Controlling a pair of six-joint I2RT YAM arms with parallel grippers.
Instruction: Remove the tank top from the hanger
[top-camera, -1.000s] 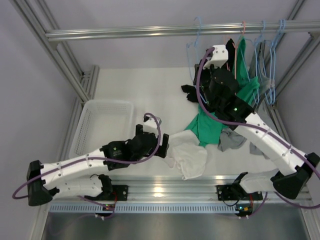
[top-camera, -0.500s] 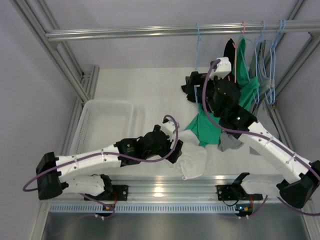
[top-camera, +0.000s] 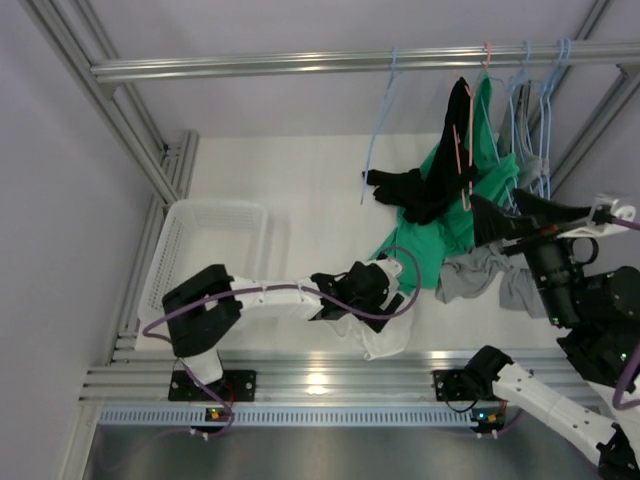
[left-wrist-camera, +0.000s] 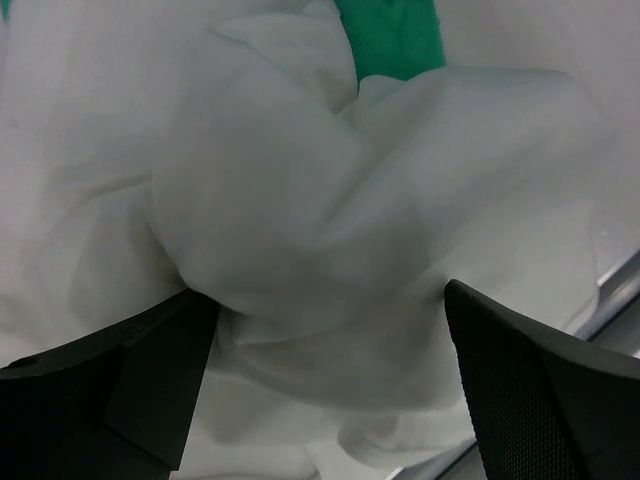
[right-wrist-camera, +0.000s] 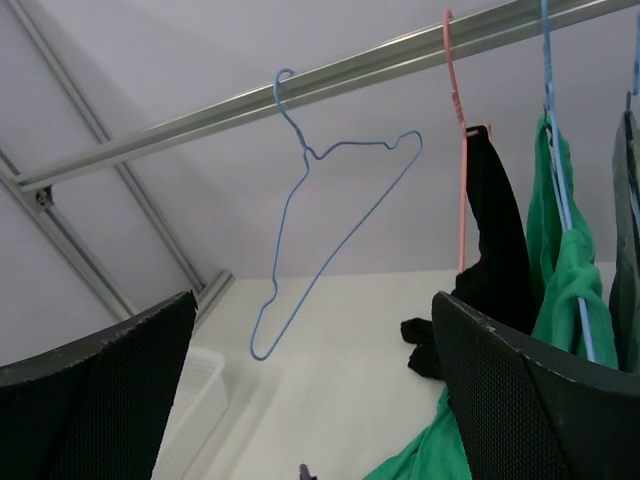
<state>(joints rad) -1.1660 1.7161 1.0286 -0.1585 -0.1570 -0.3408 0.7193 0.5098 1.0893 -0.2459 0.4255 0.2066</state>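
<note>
Where left gripper straddles white cloth, green garment mostly hidden.

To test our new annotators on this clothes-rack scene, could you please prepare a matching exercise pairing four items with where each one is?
Items:
1. black garment
2. white garment
3. leftmost light blue hanger
4. white basket

Places:
A. hanging bare on the rail
B. at the left side of the table
C. draped on the pink hanger
D. between the open fingers of the left gripper

Pairs: 1-C, 2-D, 3-A, 4-B.
</note>
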